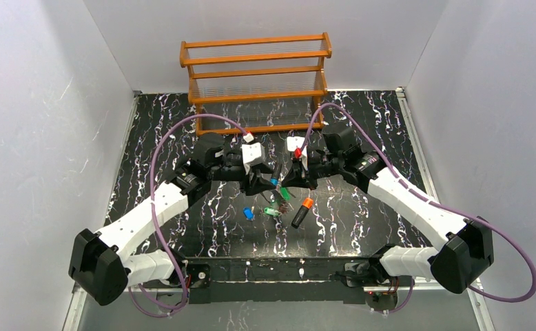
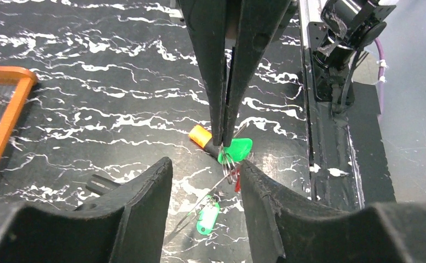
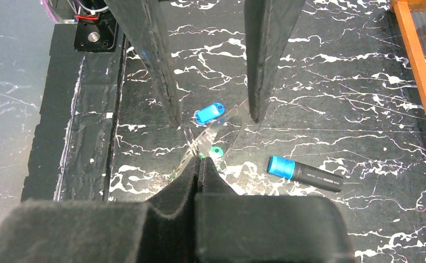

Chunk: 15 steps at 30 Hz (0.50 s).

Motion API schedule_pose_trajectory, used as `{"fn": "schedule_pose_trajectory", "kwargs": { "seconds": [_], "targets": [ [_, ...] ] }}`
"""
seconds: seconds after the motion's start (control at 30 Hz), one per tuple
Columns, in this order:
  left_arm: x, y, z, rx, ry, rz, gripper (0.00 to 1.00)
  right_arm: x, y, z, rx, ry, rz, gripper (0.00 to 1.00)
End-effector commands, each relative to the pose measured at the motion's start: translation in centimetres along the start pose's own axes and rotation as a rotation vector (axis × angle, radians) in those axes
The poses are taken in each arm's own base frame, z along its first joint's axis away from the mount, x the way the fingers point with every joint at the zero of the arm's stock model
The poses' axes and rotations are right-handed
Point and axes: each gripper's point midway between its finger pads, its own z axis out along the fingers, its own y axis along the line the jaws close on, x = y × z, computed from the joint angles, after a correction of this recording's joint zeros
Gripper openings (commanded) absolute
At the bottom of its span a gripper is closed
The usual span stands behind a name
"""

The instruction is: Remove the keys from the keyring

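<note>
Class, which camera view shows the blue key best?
Right wrist view: the blue key lies large and unobstructed there. The top view shows it only as a tiny blue speck; the left wrist view misses it.
</note>
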Motion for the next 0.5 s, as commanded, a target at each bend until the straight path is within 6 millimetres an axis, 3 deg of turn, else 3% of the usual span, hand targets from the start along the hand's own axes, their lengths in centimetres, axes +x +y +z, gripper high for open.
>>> {"fn": "schedule_pose_trajectory", "kwargs": {
  "seconds": [0.0, 0.17, 0.47],
  "targets": [
    [-0.2, -1.2, 0.2, 0.062, 0.002, -0.045, 0.45, -1.8, -0.5, -0.6, 0.014, -0.022, -0.027, 0.01],
    [1.1, -1.0, 0.1, -0.003, 0.034, -0.049, 0.43, -1.7, -0.8, -0.6, 0.033, -0.018, -0.014, 0.01],
    [1.3, -1.5, 1.6, 0.048, 0.052, -0.107, 0.35, -1.5, -1.1, -0.3, 0.035, -0.013, 0.001, 0.01]
  ]
}}
